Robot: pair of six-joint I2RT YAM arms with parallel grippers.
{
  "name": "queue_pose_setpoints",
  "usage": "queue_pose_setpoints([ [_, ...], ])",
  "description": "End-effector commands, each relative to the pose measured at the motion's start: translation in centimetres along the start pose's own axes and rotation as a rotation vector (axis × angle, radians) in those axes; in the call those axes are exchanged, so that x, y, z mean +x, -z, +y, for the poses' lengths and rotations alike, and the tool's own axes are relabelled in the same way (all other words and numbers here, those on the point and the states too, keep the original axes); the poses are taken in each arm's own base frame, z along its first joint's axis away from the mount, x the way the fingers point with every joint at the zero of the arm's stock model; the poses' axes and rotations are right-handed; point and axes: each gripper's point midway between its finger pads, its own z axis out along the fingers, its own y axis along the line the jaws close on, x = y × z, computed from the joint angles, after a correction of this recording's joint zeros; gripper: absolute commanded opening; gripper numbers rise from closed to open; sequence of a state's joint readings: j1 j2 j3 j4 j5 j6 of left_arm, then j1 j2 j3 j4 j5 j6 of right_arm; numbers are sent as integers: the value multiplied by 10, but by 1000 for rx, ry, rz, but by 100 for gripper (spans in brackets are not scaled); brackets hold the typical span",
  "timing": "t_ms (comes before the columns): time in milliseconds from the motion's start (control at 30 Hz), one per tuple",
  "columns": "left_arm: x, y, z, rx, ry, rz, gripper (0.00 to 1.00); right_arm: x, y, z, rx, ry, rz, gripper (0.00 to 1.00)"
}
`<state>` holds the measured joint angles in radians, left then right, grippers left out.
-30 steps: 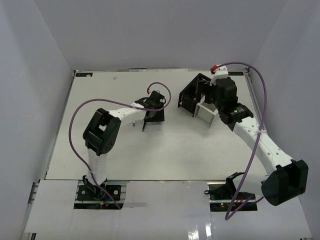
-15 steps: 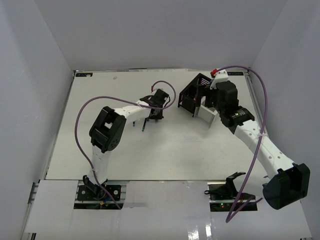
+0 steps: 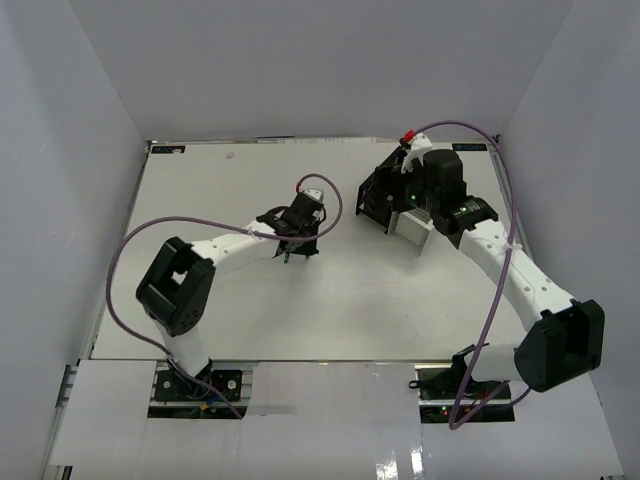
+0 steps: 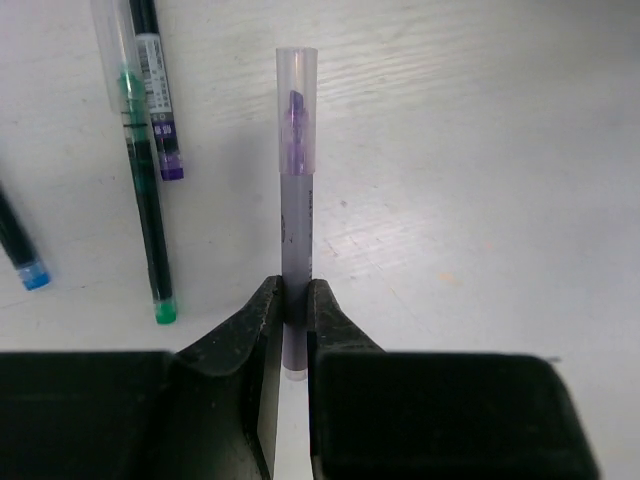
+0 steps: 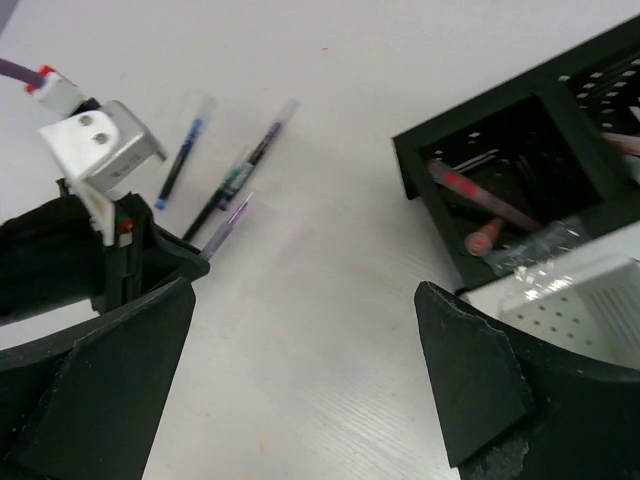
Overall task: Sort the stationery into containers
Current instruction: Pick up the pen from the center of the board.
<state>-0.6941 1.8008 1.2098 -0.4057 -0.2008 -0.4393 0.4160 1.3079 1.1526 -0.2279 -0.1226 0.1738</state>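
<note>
My left gripper (image 4: 293, 300) is shut on a grey pen (image 4: 296, 200) with a clear cap and purple tip, held low over the table. In the top view the left gripper (image 3: 299, 236) is at mid-table. Three loose pens lie beside it: green (image 4: 145, 200), purple-tipped (image 4: 160, 100) and blue-tipped (image 4: 22, 255). My right gripper (image 5: 305, 290) is open and empty, above the table beside the black container (image 5: 420, 150), which holds red and orange pens (image 5: 480, 200). The white container (image 5: 570, 300) stands next to it. In the top view the right gripper (image 3: 405, 193) is over the black container (image 3: 378, 195).
The loose pens also show in the right wrist view (image 5: 225, 190), left of the black container, with my left gripper (image 5: 150, 260) next to them. White walls close in the table (image 3: 220, 310) on three sides. The white container (image 3: 414, 230) is right of centre.
My left arm's elbow has swung left and its gripper has shifted slightly nearer, still at the pens. My right gripper has moved left, over the black container.
</note>
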Motion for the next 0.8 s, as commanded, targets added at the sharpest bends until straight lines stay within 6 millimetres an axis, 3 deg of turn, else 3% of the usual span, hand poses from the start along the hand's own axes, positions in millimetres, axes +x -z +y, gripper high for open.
queue_pose_setpoints([
  [0,-56,69,-28,219,-65,-264,0,-16,1,42,-213,-57,38,97],
  [67,-53,79,-33,292,-111,-323,0,-13,-3,57,-302,-91,80,97],
  [100,-55,97,-43,370,-168,-364,0,-20,-3,63,-336,-98,78,96],
  [267,-53,123,-53,489,-270,-477,0,-15,-9,94,-488,-127,166,95],
  [567,-66,151,-62,563,-326,-582,0,3,-18,107,-562,-160,247,88],
  [767,-70,159,-68,597,-336,-620,0,11,-21,114,-584,-161,278,75],
])
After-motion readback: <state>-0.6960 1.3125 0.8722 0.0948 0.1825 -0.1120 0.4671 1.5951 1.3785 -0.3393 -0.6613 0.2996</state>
